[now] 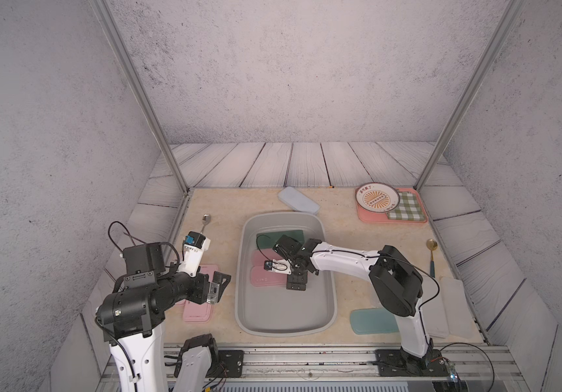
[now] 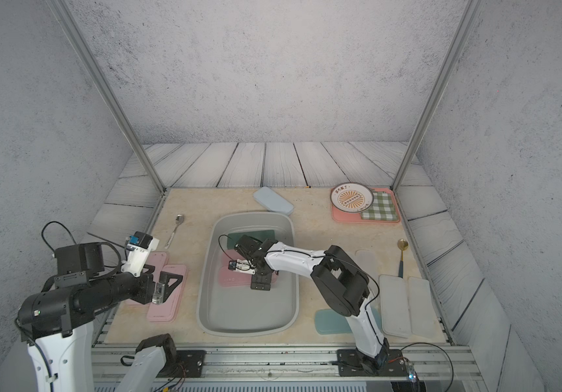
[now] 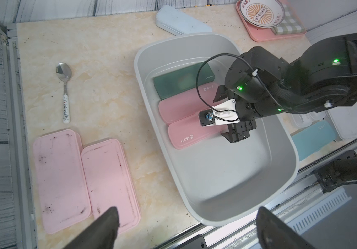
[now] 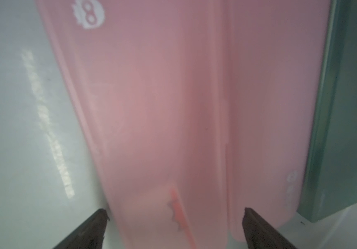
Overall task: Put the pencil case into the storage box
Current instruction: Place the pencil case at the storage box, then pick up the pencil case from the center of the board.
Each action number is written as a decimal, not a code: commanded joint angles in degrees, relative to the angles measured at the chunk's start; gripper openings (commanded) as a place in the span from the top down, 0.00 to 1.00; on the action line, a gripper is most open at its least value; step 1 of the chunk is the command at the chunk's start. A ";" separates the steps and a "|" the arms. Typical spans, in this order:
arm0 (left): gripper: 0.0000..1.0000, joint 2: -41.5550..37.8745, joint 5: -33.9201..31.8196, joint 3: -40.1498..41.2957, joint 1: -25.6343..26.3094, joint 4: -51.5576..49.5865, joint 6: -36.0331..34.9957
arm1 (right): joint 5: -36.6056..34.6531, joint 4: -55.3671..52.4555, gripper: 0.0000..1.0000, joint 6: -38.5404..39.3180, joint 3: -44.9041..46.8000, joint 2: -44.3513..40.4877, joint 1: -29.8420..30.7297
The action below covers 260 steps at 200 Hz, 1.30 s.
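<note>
The storage box [image 1: 286, 331] [image 2: 249, 331] is a big light-grey tub mid-table. Three pencil cases lie flat inside it: a dark green one [image 1: 289, 235] [image 3: 179, 84] at the far end, then two pink ones [image 1: 260, 258] [image 3: 186, 133]. My right gripper [image 1: 295, 287] [image 2: 260, 286] [image 4: 175, 212] reaches down into the box, open. Its fingertips straddle the end of the nearer pink pencil case [image 4: 151, 107], with a gap on each side. My left gripper [image 1: 218, 286] [image 3: 187, 209] hangs open and empty left of the box, above two pink cases [image 3: 108, 176] on the table.
On the table lie a pale blue case [image 1: 298, 200] behind the box, a teal case [image 1: 371, 322] front right and white cases [image 1: 456, 305] at the right edge. There is a salmon tray [image 1: 367, 215] with plate and cloth back right, a steel spoon [image 1: 205, 220] left and a gold spoon [image 1: 431, 247] right.
</note>
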State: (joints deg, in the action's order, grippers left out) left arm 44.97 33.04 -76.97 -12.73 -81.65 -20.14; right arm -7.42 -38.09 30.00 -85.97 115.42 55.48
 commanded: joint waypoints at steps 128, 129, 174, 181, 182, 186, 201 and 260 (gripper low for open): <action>0.00 -0.86 1.51 0.93 -0.68 0.26 -0.62 | -31.69 1.17 0.01 -66.39 22.66 -50.51 0.16; 0.00 -0.86 1.51 0.94 -0.65 0.26 -0.57 | -31.78 0.73 0.01 -66.83 22.77 -50.75 0.15; 0.00 -0.02 2.07 1.68 -0.63 0.60 -1.32 | -26.72 -12.10 0.01 -76.25 29.20 -59.41 -2.69; 0.00 0.03 2.54 1.56 -0.63 0.42 -1.54 | -24.78 -14.77 0.01 -76.35 29.11 -59.38 -5.23; 0.00 0.03 2.59 1.56 -0.63 0.38 -1.60 | -24.50 -15.20 0.01 -76.25 29.11 -59.32 -5.61; 0.00 0.10 2.77 1.56 -0.63 0.32 -1.70 | -22.49 -16.42 0.01 -75.83 29.11 -59.19 -7.65; 0.00 0.19 2.95 1.56 -0.63 0.26 -1.80 | -15.33 -18.74 0.04 -73.74 30.79 -58.43 -17.62; 0.00 -0.06 2.76 1.60 -0.63 0.41 -1.82 | 1.88 -5.78 0.15 -67.76 41.75 -49.70 -34.65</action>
State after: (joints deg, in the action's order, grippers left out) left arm 45.08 34.98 -75.85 -12.78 -81.01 -21.21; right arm -14.81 -48.40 -39.40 -46.85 61.56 22.76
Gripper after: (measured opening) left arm 0.997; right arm 0.875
